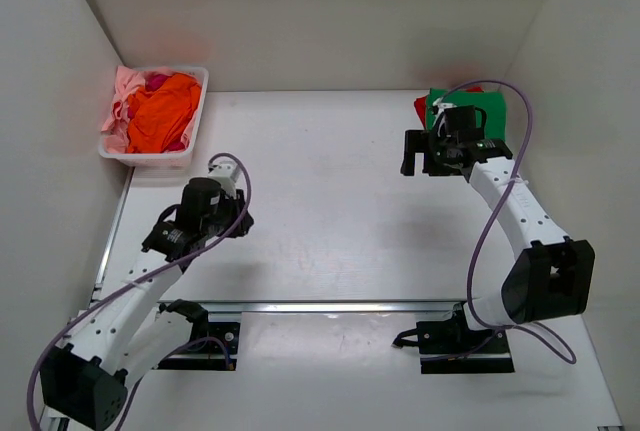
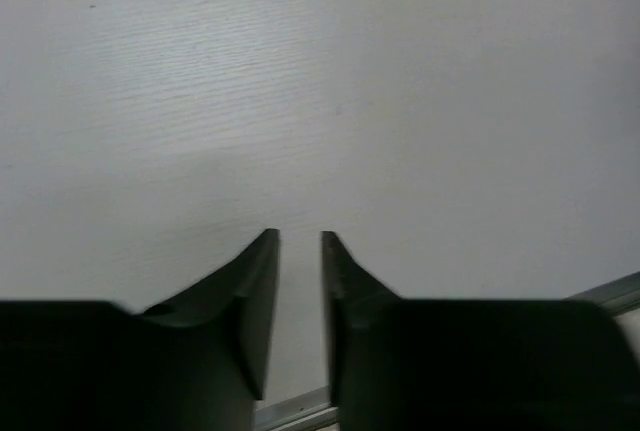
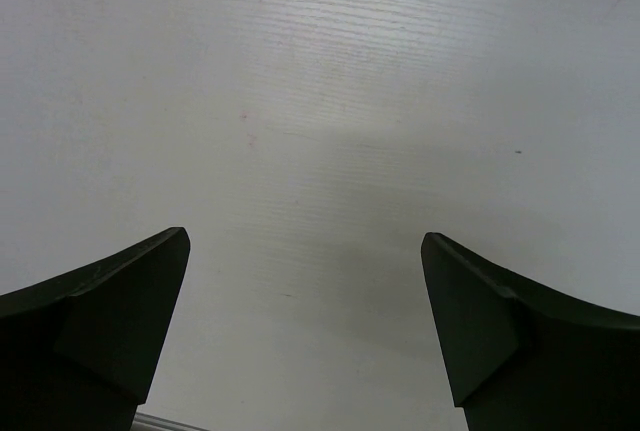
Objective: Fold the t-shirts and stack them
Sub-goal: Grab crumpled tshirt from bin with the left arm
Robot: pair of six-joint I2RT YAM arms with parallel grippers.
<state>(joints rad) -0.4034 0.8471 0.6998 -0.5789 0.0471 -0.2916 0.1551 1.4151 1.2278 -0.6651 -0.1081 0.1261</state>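
The bright orange t-shirt [image 1: 160, 113] lies crumpled in the white basket [image 1: 150, 157] at the back left, with a light pink shirt [image 1: 120, 96] and a magenta one [image 1: 157, 79]. A folded green t-shirt [image 1: 492, 111] lies on a red one [image 1: 421, 107] at the back right. My right gripper [image 1: 420, 165] hangs just left of that stack, open and empty over bare table [image 3: 305, 236]. My left gripper [image 1: 238, 221] hovers over bare table right of the basket's front, its jaws nearly together with only a thin slit and nothing between them [image 2: 300, 236].
White walls close in the table on the left, back and right. A metal rail [image 1: 330, 305] runs across the near edge between the two arm bases. The right arm's purple cable [image 1: 500, 191] loops over the stack's corner.
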